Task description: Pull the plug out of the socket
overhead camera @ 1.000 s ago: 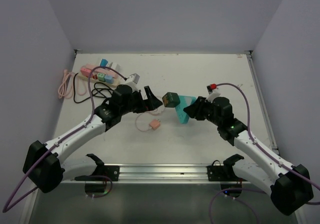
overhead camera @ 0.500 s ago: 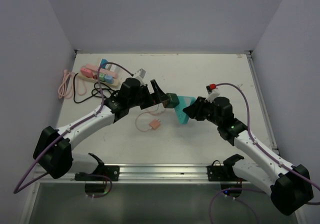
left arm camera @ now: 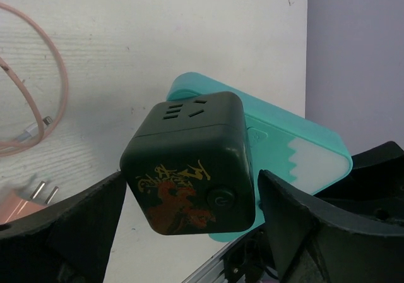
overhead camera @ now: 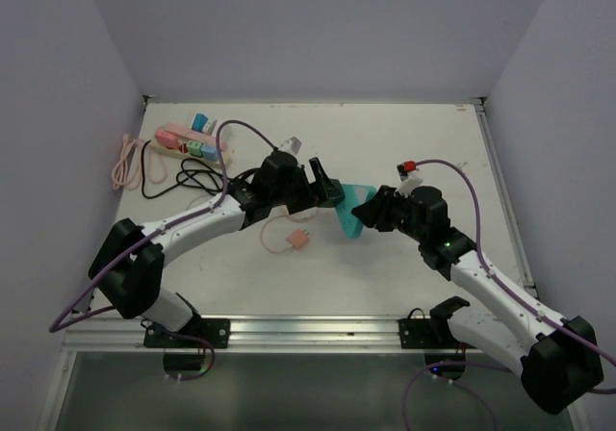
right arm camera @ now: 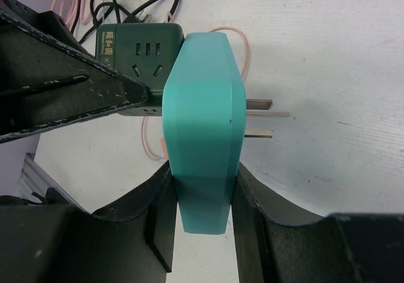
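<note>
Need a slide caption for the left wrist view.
Left hand flanking the dark green cube socket, which sits against the teal adapter.

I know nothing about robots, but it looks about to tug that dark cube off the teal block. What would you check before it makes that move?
1. Right gripper clamped on the teal adapter: ok, its fingers press both sides.
2. Dark green cube lined up inside the left gripper: ok, it sits between the two fingers.
3. Left fingers closed on the cube: not ok, a gap shows on each side.
4. Cube joined to the adapter: ok, they sit face to face.
5. Pink charger out of the way: ok, it lies on the table apart from both grippers.
</note>
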Controlling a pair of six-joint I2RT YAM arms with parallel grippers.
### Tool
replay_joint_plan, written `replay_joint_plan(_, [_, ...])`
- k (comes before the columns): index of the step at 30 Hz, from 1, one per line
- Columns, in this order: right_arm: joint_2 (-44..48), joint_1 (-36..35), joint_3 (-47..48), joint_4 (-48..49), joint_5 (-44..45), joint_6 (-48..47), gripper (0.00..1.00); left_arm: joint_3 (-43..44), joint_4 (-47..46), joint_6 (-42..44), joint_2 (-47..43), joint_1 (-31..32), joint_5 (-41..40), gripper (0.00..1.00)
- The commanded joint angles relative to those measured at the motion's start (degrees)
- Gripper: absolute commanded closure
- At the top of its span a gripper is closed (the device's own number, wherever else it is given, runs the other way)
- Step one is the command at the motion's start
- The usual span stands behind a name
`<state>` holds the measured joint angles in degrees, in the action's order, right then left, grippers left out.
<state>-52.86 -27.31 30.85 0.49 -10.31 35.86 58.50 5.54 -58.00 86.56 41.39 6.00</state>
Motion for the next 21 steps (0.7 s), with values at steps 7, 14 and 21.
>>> replay_joint_plan(7, [1.9, 0.1, 0.0, 5.7, 2.8, -0.1, 1.00, 0.6, -3.2, -3.0, -2.3, 1.1, -3.9, 0.71])
replay_joint_plan(14, [4.8, 0.1, -6.5, 3.6, 15.2, 3.1, 1.00, -4.7, -4.6, -6.7, -6.4, 0.5, -4.3, 1.00])
replay_joint_plan(21, [8.8, 0.2, -11.2, -0.2, 26.9, 8.4, 1.00, -8.4, -4.6, -9.8, -11.1, -1.0, -4.2, 1.00])
